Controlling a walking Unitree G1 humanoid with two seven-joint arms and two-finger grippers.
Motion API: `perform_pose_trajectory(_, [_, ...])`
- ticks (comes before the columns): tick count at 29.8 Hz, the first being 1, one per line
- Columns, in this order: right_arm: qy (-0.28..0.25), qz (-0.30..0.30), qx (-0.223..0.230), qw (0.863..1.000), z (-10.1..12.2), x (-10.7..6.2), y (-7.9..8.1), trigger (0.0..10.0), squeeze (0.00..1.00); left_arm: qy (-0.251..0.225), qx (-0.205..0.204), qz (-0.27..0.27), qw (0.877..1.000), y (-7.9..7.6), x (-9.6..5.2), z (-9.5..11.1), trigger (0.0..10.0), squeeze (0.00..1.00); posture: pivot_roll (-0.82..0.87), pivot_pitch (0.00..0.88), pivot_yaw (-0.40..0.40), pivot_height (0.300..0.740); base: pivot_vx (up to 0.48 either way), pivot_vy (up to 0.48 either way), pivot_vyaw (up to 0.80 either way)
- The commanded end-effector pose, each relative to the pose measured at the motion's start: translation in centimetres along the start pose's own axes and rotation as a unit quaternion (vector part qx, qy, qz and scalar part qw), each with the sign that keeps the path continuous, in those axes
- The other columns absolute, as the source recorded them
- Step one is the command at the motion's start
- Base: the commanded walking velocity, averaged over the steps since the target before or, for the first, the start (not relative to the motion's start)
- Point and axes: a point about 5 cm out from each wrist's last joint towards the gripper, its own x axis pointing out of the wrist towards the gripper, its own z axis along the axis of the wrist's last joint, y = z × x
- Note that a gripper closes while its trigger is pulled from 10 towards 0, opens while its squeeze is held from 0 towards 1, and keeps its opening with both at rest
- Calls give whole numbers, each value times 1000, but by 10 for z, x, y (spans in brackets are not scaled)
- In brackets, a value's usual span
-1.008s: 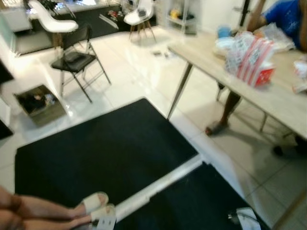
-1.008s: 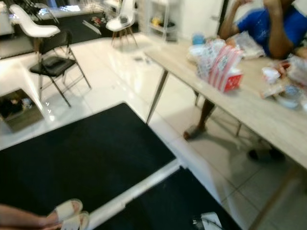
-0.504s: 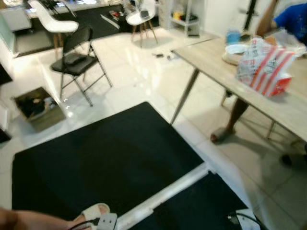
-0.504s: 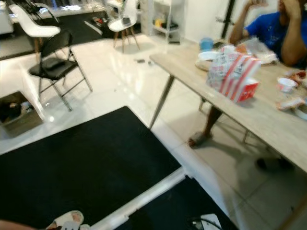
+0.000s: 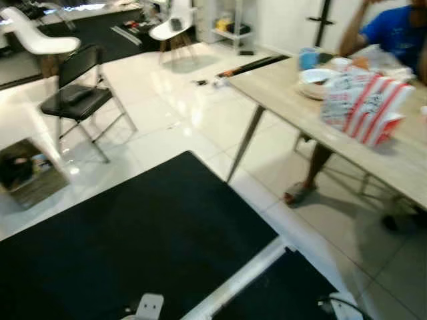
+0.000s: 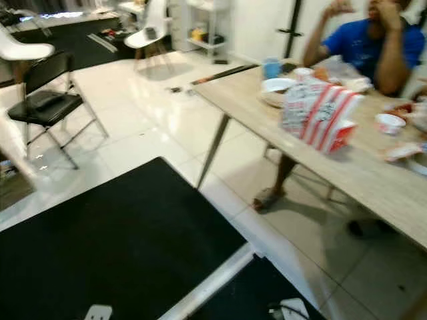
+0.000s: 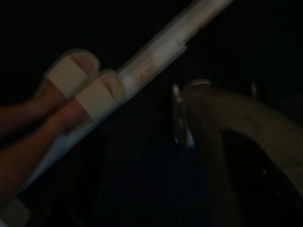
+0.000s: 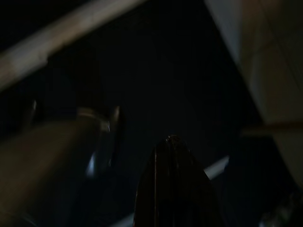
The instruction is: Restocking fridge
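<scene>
Here, two black mats [image 5: 140, 240] are lying on a glossy white tile floor [image 5: 167, 113], parted by one white strip [image 5: 233, 283]. One black folding chair [image 5: 80, 90] is standing beyond them, with two white chairs farther back, one [image 5: 37, 37] behind it and one [image 5: 170, 27] near a shelf. One box [image 5: 27, 173] of dark items is sitting on the tiles by the mat. One long pale table [image 6: 320, 153] is running along the right, carrying one red-striped bag [image 6: 317, 117], one blue cup [image 6: 270, 67] and a bowl [image 6: 277, 87]. One person in a blue shirt [image 6: 373, 43] is sitting at it, elbows up.

In the dark left wrist view, two sandalled feet [image 7: 80, 90] are resting against the strip. The right gripper [image 8: 173, 189] is hanging low over a mat, its fingers seeming together; the left gripper's fingers cannot be judged. No fridge can be made out.
</scene>
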Motion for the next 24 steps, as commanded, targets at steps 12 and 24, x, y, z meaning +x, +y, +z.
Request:
perform_pose_trajectory(12, [2,2,15,1000,-5,0,2,10000,0,19,6,-6,1000,-3,0,-8,10000,0,-20,0,20,740,257,0,0])
perform_pose_trajectory(24, [4,7,7,1000,-1,0,4,10000,0,20,4,-6,1000,-3,-1,-9,10000,0,-20,0,19,740,257,0,-270])
